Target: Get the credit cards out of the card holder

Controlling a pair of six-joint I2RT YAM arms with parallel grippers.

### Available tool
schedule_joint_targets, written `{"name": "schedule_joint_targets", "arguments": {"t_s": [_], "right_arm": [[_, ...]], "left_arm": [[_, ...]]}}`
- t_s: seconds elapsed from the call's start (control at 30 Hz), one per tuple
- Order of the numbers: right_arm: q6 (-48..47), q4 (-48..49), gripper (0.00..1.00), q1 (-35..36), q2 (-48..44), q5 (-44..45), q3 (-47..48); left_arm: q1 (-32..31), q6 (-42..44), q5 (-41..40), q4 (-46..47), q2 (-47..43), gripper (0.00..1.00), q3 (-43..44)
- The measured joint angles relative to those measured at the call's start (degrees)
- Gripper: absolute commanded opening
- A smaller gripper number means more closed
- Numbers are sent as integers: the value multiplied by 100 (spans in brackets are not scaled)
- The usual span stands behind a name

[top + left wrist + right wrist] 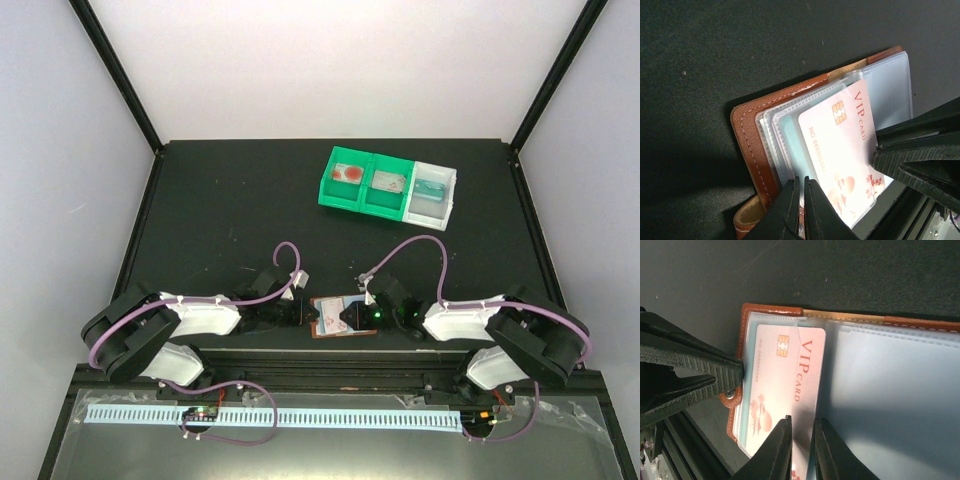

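Note:
The card holder [328,306] lies spread open near the table's front edge, between my two grippers. Its reddish-brown leather rim [750,145] frames clear sleeves. A pinkish-white credit card [840,150] marked VIP lies on top, and a pale blue card [790,145] shows beneath it. My left gripper [802,200] is shut on the holder's left edge by the tab. My right gripper [802,430] stands slightly open, its fingers straddling the right edge of the VIP card [785,375]. The holder's other half [890,390] shows only empty clear sleeves.
Two green bins [365,182] and a white bin [432,192] stand side by side at the back right, each holding small items. A black rail [300,375] runs along the front edge just in front of the holder. Dark matte table surrounds it.

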Motion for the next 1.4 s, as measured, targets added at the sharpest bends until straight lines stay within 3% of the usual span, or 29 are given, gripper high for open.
{"name": "schedule_joint_targets", "arguments": {"t_s": [0.13,0.37,0.93,1.17,1.33,1.4], "right_arm": [[-31,258,15,-66,214,-157,-2],[-48,638,1,-273,267,-380,-181],[-457,-247,1,-675,-896,-238,-297],[-857,-1276,1,-737,-1696,199,-133],[-1222,-2011,1,-739,-2245,376,177],[-1408,-2232,1,-745,-2496,376,310]], "left_arm": [[0,-7,0,50,0,5,-26],[0,-20,0,94,0,5,-50],[-2,-31,-72,94,-22,7,-57],[-2,-98,-63,83,-149,26,-90],[-2,-20,-33,-140,-420,33,-74],[-2,81,2,-415,-640,42,11]]}}
